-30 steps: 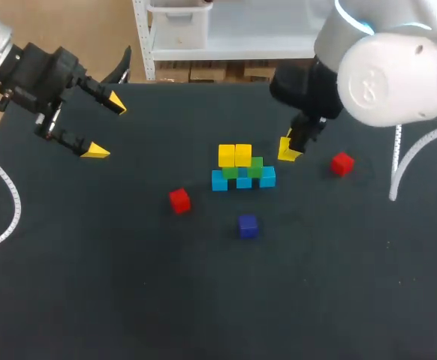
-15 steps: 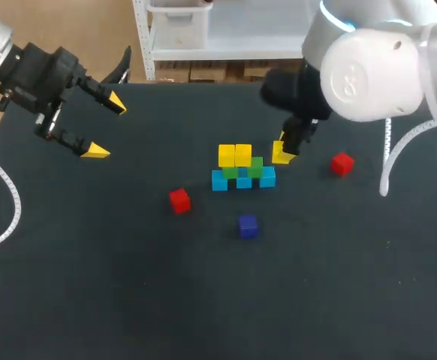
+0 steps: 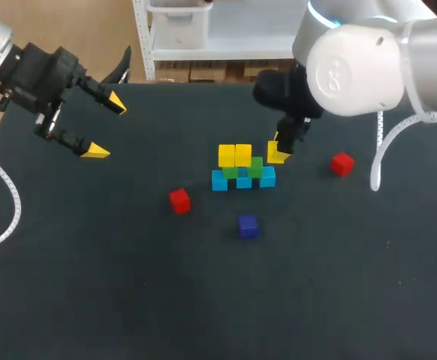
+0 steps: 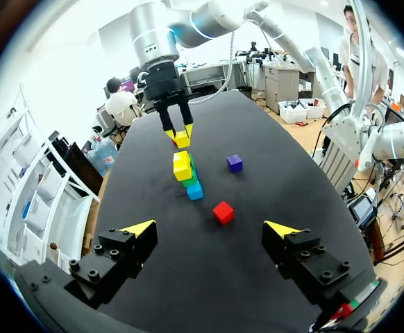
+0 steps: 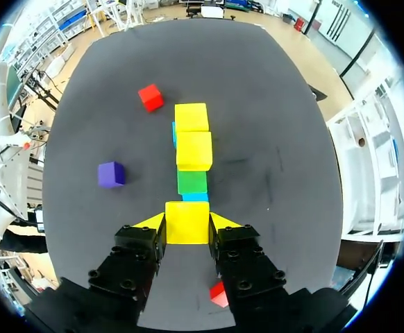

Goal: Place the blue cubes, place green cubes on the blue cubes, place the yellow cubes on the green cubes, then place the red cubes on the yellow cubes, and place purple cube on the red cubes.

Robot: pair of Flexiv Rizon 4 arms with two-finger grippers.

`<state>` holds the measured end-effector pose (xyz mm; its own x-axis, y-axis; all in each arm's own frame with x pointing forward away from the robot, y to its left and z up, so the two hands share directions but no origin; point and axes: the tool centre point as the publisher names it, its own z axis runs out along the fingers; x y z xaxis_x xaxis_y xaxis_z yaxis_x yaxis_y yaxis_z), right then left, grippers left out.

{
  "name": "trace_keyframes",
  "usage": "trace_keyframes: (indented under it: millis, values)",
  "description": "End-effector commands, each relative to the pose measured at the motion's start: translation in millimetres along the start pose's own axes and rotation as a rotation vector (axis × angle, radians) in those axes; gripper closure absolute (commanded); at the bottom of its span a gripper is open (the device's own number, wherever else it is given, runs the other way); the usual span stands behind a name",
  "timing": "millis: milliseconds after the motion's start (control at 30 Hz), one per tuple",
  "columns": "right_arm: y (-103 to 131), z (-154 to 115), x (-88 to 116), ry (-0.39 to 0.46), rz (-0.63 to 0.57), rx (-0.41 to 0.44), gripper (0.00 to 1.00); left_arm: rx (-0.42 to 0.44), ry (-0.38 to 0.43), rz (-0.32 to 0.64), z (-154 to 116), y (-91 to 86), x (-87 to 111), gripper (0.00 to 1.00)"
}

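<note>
Head view: the big white body of the right arm hides part of the right gripper [image 3: 278, 152]. Its black fingers and yellow tips show, just beside the right end of the stack, and what is between them is hard to separate from the tips. The stack has three blue cubes [image 3: 243, 182] in a row, two green cubes [image 3: 255, 167] on them and two yellow cubes [image 3: 234, 155] on top. The left gripper [image 3: 104, 127] hangs well apart at the left, fingers spread wide, holding nothing.

Left wrist view: the stack is seen from its end, so its cubes overlap. The right gripper pinches a third yellow cube [image 4: 182, 140] above the far end. A red cube [image 4: 223, 212] and the purple cube [image 4: 234, 163] lie on the table.

Right wrist view: both fingers press the third yellow cube, close to the bare green cube. The blue cubes are almost hidden. A second red cube [image 5: 218, 293] is partly covered by the gripper.
</note>
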<state>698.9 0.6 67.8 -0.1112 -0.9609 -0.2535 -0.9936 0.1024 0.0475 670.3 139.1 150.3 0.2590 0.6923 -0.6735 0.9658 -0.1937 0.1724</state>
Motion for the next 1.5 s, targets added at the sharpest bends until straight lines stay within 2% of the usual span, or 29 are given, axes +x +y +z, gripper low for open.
trace_keyframes:
  millis: [33,700,1500]
  values:
    - [-2.6,4.7,-3.5,-0.002,-0.003,-0.002,1.00,-0.003,-0.002,0.003,0.4,-0.4,0.9,0.00]
    - [-4.2,13.5,-17.2,-0.014,-0.027,-0.013,1.00,-0.003,-0.002,0.003,0.4,-0.4,0.9,0.00]
    - [-5.7,21.3,-22.0,-0.014,-0.032,-0.031,1.00,-0.003,-0.002,0.003,0.4,-0.4,0.9,0.00]
